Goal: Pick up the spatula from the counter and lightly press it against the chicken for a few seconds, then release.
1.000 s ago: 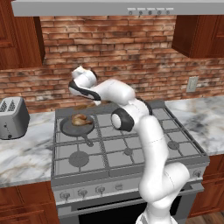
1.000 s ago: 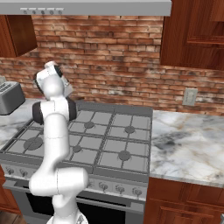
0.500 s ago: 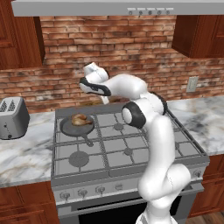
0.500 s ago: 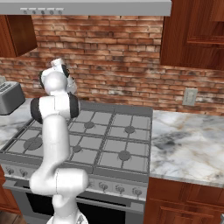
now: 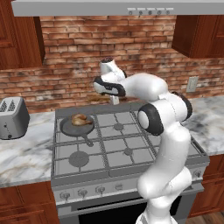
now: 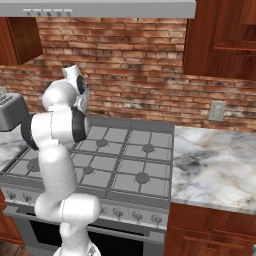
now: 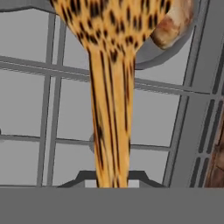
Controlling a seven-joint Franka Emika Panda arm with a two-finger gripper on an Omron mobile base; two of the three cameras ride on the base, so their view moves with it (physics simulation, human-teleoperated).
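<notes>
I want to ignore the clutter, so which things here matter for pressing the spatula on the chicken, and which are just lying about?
For the job: spatula, clamped in the claw; chicken; the pan that holds it.
Lying about: toaster; wall outlet.

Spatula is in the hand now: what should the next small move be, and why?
Probably lower the hand and ease it left toward the pan, to bring the blade onto the chicken. The spatula is clamped in the hand, and the hand view has its blade over the pan beside the chicken, while the left base view shows the hand well above the stove.
</notes>
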